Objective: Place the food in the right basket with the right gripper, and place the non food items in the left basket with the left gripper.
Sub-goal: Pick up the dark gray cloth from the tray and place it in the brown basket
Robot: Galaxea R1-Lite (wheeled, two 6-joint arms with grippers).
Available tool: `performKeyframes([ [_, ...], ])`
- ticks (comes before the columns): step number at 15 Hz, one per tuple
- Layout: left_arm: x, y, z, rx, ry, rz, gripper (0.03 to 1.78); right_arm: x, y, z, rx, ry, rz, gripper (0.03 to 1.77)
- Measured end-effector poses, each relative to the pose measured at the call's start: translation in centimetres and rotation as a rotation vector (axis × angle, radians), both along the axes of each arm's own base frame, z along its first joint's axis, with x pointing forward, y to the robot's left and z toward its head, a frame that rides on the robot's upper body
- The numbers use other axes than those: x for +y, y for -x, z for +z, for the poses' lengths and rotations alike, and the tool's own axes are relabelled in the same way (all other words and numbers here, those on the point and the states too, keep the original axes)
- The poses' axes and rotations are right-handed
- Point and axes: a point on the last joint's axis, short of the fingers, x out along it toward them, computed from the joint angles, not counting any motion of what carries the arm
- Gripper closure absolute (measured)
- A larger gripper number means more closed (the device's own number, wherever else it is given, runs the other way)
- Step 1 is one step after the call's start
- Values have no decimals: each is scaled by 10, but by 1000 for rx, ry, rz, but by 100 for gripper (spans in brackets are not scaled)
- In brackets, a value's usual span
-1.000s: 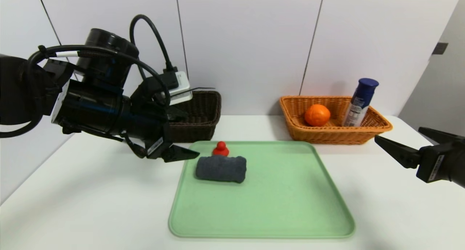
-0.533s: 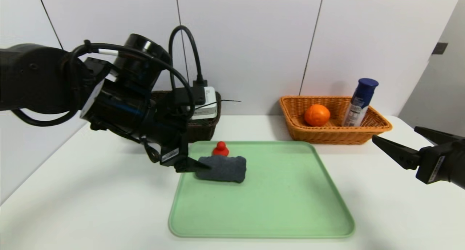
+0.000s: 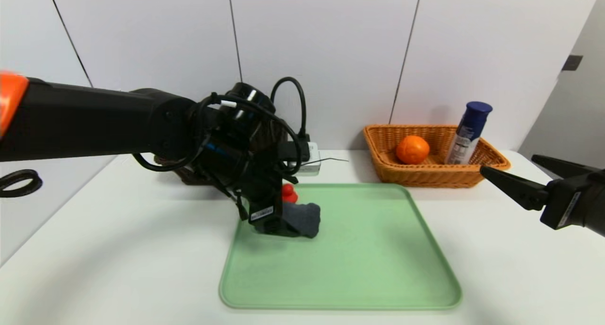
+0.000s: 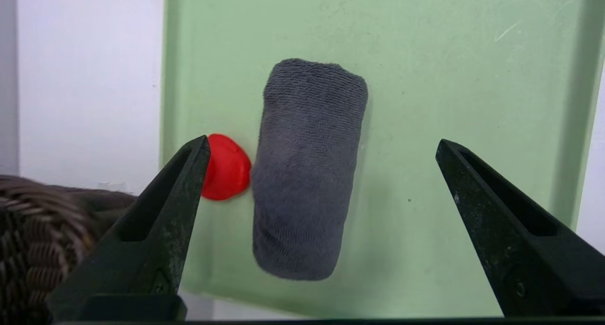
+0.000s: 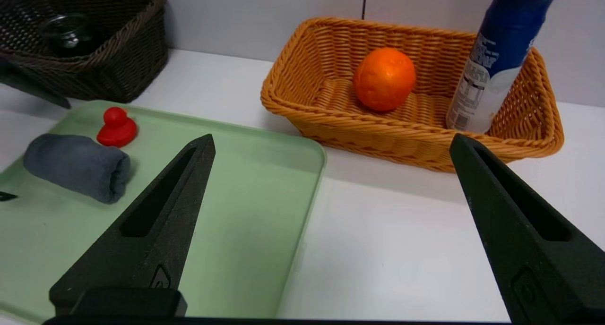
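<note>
Head view: left gripper [image 3: 276,223] down over the rolled grey towel [image 3: 302,218] at the far left corner of the green tray [image 3: 359,273], hiding the towel's left end; red toy [image 3: 289,192] just behind. Wide bare tray to the right and front. Right gripper [image 3: 529,183] parked over white table [image 3: 118,259], jaws spread, beside the orange basket [image 3: 491,166] holding an orange [image 3: 412,149] and blue bottle [image 3: 468,133]. Plain white wall panels behind.

Left wrist view: jaws wide apart, straddling towel [image 4: 307,169], not touching; one fingertip [image 4: 196,157] overlapping toy [image 4: 226,166]. Dark basket [image 4: 28,221] beside tray edge.

Right wrist view: jaws spread above tray rim [image 5: 312,174]; clear table between tray and orange basket [image 5: 340,126]; dark basket [image 5: 94,46] far off.
</note>
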Motion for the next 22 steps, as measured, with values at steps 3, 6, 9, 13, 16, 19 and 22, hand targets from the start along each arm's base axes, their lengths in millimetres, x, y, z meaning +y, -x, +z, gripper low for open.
performKeyframes([
  [3,-4,-6,-14,34,-20,-1,12,1,-2,0,6,-1,2,9],
  [6,-5,-8,-23,63,-39,-1,12,1,-4,-3,19,0,3,9],
  [9,-6,-9,-28,77,-47,-2,12,2,-6,-4,25,1,8,9],
  [13,-5,-10,-34,106,-69,6,12,2,-8,-5,33,2,8,9],
  [16,-5,-12,-40,111,-108,31,12,4,-8,-6,36,2,22,9],
  [19,-6,-16,-43,106,-123,46,12,6,-8,-6,37,0,32,9],
  [22,-6,-19,-46,106,-123,51,12,7,-8,-5,36,1,33,9],
])
